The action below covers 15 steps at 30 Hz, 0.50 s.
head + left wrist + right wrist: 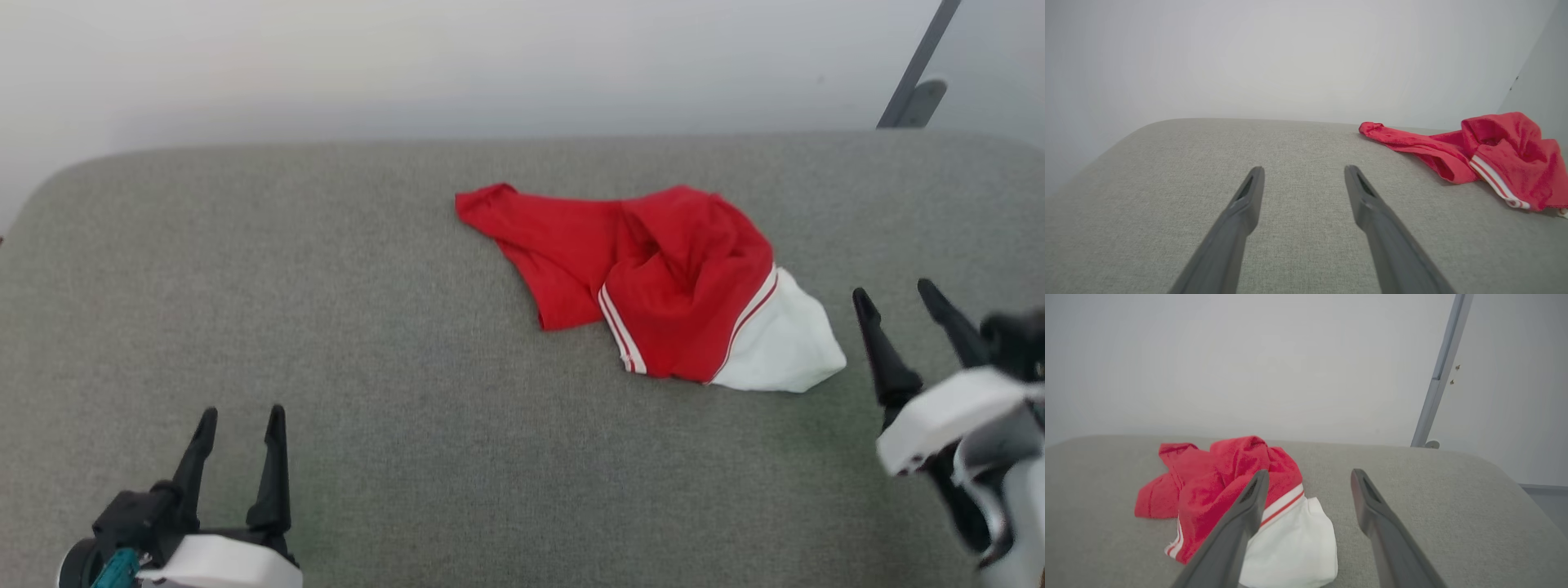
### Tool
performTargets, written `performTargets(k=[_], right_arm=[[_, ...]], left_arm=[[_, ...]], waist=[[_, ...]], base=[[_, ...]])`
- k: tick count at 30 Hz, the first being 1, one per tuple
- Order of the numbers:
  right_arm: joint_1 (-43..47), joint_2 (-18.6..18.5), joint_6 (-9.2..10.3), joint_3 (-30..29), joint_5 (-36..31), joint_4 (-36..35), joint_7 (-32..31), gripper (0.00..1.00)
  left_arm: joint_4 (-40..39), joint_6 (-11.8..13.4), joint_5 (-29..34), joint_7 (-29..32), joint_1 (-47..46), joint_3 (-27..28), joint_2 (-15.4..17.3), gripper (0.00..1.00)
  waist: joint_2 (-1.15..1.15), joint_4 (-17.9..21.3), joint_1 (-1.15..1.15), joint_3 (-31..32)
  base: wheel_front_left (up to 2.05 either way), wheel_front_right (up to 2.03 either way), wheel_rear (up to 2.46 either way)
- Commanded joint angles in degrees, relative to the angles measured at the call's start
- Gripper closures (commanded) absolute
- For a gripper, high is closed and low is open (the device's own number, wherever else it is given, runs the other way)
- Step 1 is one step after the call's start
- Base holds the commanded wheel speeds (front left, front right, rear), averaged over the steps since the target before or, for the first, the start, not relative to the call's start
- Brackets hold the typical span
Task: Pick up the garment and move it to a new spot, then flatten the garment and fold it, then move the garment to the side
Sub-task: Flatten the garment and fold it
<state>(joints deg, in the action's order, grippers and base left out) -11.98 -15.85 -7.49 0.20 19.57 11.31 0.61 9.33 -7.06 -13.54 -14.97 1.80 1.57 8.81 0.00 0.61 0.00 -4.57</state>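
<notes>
The garment [653,282] lies crumpled a little right of the middle of the grey cushioned surface [367,343], bright red with white stripe trim and a white panel at its right end. It also shows at the right of the left wrist view as the garment [1494,159] and low left in the right wrist view as the garment [1229,490]. My left gripper [241,420] hovers open near the front left, far from the cloth, its fingers empty [1302,171]. My right gripper [894,292] stands open just right of the white panel, nothing between its fingers [1308,475].
The grey surface has rounded corners and ends at a pale wall [490,65] behind. A grey metal post [918,69] with a small foot stands at the back right, beyond the surface's far edge.
</notes>
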Motion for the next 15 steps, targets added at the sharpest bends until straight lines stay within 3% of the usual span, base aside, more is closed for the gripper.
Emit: performTargets(k=[1,2,9,15], right_arm=[[-2.6,-2.8,-0.01,1.1,-0.2,0.9,-4.4,0.0],[-2.6,-2.8,-0.01,1.1,-0.2,0.9,-4.4,0.0],[-12.5,-13.2,0.0,8.1,3.6,4.3,-28.2,0.0],[-19.1,-18.1,0.0,14.1,10.5,5.1,-43.3,0.0]], left_arm=[[-0.1,-0.2,0.3,-0.3,-1.5,0.0,-0.5,0.0],[-0.1,-0.2,0.3,-0.3,-1.5,0.0,-0.5,0.0],[-0.1,-0.4,-0.5,-0.3,-5.4,0.3,-2.0,0.0],[0.3,-0.5,-0.7,-0.3,-9.0,-0.8,-2.7,0.0]], waist=[[0.0,-0.4,0.0,-2.2],[0.0,-0.4,0.0,-2.2],[0.0,-1.6,0.0,-9.2],[0.0,-2.7,0.0,-14.8]], base=[[0.0,0.0,0.0],[0.0,0.0,0.0],[0.0,0.0,0.0],[0.0,0.0,0.0]])
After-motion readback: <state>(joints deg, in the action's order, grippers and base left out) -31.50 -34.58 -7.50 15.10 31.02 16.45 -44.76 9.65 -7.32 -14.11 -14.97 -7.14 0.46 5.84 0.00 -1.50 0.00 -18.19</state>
